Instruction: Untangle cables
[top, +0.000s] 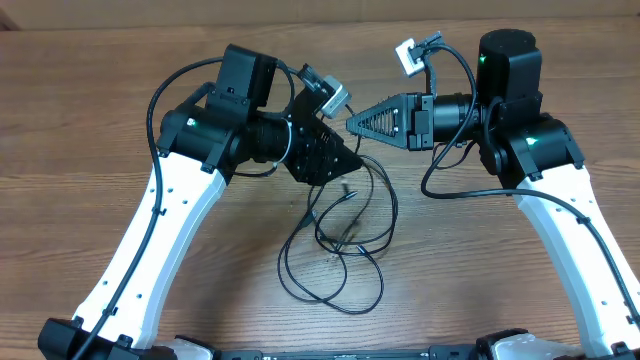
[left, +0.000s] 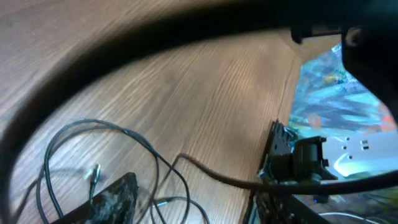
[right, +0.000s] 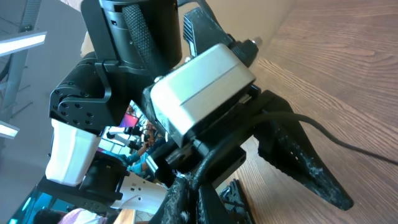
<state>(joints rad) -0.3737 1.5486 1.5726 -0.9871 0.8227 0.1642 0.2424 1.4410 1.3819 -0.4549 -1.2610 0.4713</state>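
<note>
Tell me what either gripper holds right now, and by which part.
Cannot be told for the left. The right gripper has shut jaws, with a black cord pinched between its fingertips; the left gripper hangs over the thin black cables, its jaws hidden.

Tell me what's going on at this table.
Two arms are working on a tangle of thin black cables lying in loose loops on the table between them. The left arm's fingers hang at the top of the tangle, where strands run up to them; whether they grip one I cannot tell. The right arm's fingers are shut and held off the table, tip close to the left wrist camera, a black cable visibly in them. The cables are not yet separated.
</note>
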